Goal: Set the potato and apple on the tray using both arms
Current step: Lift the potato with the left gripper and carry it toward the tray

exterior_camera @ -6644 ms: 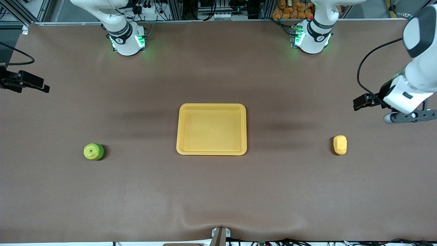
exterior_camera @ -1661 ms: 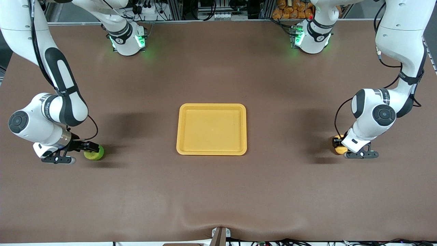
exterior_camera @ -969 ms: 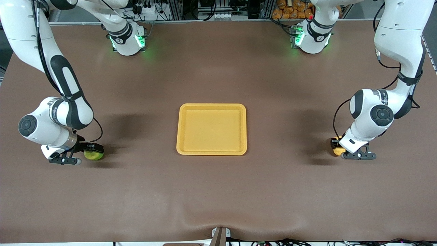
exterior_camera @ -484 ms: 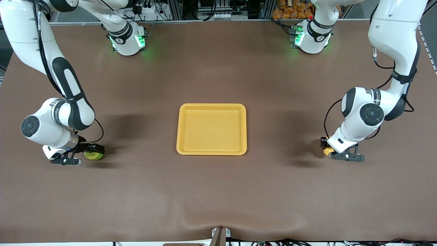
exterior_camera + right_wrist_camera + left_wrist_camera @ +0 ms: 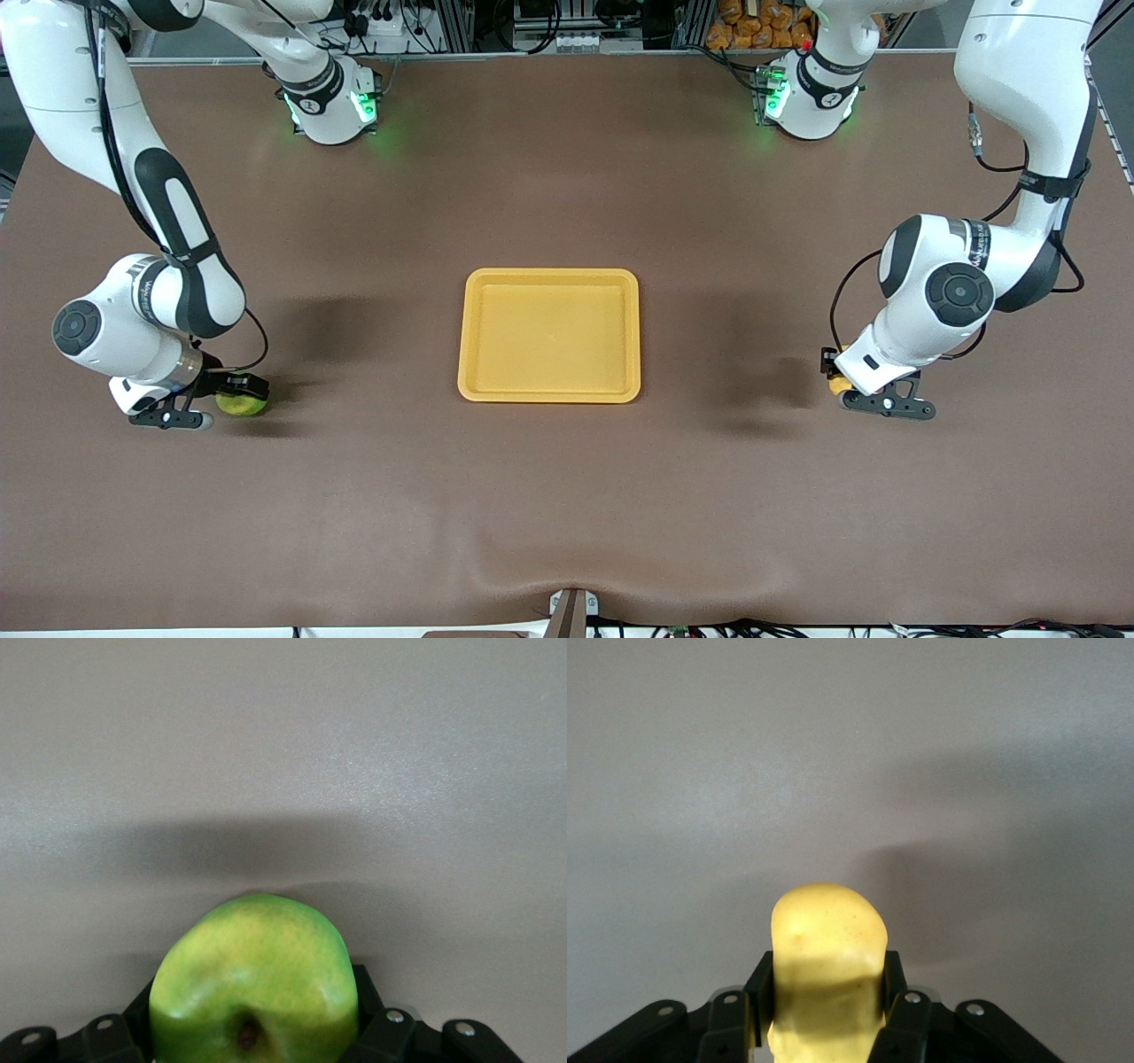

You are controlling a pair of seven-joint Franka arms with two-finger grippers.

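Observation:
My left gripper (image 5: 840, 379) is shut on the yellow potato (image 5: 834, 385), holding it well above the table toward the left arm's end. The left wrist view shows the potato (image 5: 827, 939) pinched between both black fingers (image 5: 760, 981) of that gripper (image 5: 827, 981). Toward the right arm's end, my right gripper (image 5: 232, 395) is shut on the green apple (image 5: 243, 406), which sits low at the table. In the right wrist view the apple (image 5: 252, 974) fills the gap of this gripper (image 5: 254, 1001), dimple facing the camera. The yellow-orange tray (image 5: 549, 274) lies between the two arms, with nothing in it.
Brown cloth covers the table (image 5: 567, 496), with a raised wrinkle at the edge nearest the front camera (image 5: 567, 567). Both green-lit arm bases (image 5: 332, 102) (image 5: 802, 97) stand along the edge farthest from that camera.
My right gripper's fingers have closed on the apple after the arm came down to it. My left gripper has carried the potato up off the table and toward the tray.

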